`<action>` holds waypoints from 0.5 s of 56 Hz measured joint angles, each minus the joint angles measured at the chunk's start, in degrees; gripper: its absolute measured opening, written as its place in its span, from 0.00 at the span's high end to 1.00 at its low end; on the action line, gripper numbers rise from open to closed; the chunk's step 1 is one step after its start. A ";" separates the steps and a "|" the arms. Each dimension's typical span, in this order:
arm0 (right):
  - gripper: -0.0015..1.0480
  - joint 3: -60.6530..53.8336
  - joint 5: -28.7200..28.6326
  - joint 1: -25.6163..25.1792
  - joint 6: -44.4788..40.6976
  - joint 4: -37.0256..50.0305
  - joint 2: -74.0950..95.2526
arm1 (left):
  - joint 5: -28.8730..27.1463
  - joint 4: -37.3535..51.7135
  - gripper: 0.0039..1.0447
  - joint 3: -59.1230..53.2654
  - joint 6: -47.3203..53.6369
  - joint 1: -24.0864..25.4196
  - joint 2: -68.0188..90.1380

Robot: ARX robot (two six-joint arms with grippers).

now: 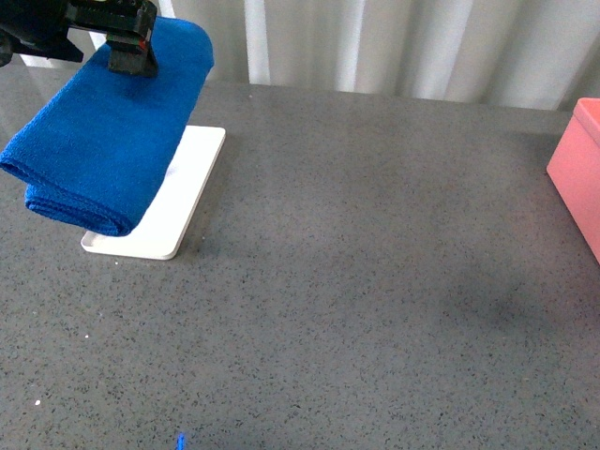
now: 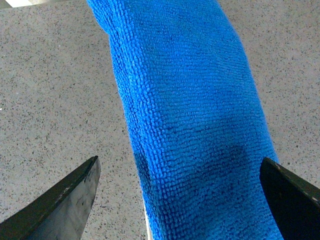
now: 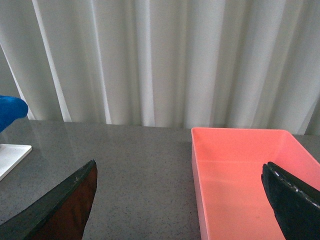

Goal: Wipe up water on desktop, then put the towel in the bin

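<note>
The desktop is a wide slab of dark grey, stone-like material with fine light and dark speckles and a faint sheen. In the front view the towel lies at about ten o'clock. It is a thick, bright blue terry cloth folded into a long soft roll with rounded edges, running from eleven o'clock down toward nine. It rests on a flat white tray, a smooth thin rectangle with rounded corners, and hangs over the tray's far and left sides.

The left gripper hangs over the far end of the towel. Its two dark, wedge-shaped fingers are spread wide, one on each side of the roll, and are not clamped on it. The left wrist view shows the cloth's looped, ribbed pile up close, with a darker shaded band across it between the fingers. Whether any part of the gripper touches the cloth cannot be told.

The bin sits at three o'clock at the edge of the front view, well apart from the towel. It is a salmon-pink plastic box with straight walls, a plain rim and a smooth floor. The right gripper is before the bin, its fingers wide apart and holding nothing. Pale pleated curtains hang behind the desktop.
</note>
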 joint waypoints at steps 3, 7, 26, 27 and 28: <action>0.07 0.00 0.00 0.00 -0.02 0.00 -0.02 | 0.15 0.15 0.06 0.00 -0.35 -0.04 0.04; 0.07 0.00 0.02 0.00 0.00 0.00 0.00 | -0.11 0.31 0.06 -0.02 -0.55 -0.13 0.13; 0.07 0.00 0.02 0.00 0.00 0.00 -0.02 | -0.79 -0.28 0.42 -0.02 -1.90 -0.20 0.63; 0.07 0.00 0.00 0.00 0.00 0.00 0.00 | -0.76 -0.33 0.46 -0.02 -1.97 -0.20 0.63; 0.07 0.00 0.00 0.00 0.00 0.00 0.00 | -0.68 -0.44 0.51 -0.02 -2.03 -0.17 0.63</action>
